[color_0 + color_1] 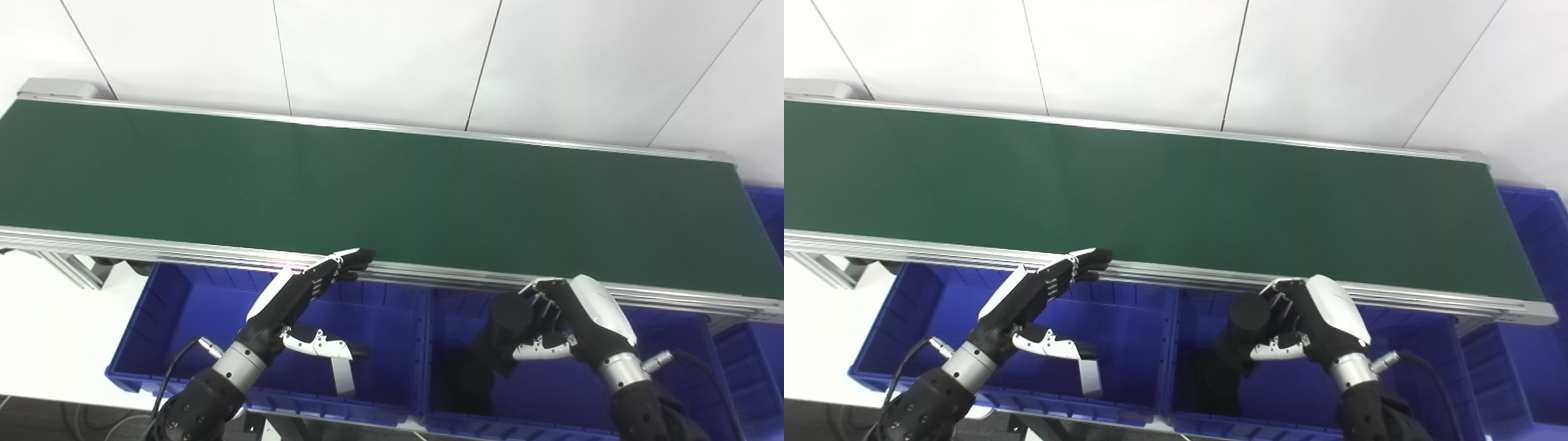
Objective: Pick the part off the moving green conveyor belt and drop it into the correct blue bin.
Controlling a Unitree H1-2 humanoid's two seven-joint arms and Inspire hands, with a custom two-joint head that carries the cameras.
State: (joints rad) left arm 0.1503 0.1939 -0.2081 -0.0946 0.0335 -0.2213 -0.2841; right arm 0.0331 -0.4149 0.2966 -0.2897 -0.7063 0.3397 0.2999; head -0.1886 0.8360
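Hand R point(1304, 321) curled around a dark cylindrical part point(1249, 315), fingers and thumb pinching it, held above the middle bin point(1274, 416), just below the belt's near rail point(1182, 275). Part looks black, round-topped; its lower end merges w/ dark shadow inside the bin, so can't tell where it ends. Hand L point(1032, 297) holds nothing: fingers straight and spread from the thumb, tips touching or just over the near rail, thumb jutting out to the right above the left bin point(937, 306).

Right eye view shows more of the far-right bin point(1534, 245) past the belt end; left eye view gives only a sliver of it, but shows more of the gray end housing point(58, 87) at the belt's far-left corner.

Belt point(367, 184) green, bare, running across the whole frame w/ alu rails both sides. Bins blue, side by side under the near rail; rail hides their back walls. White panelled wall point(392, 55) behind.
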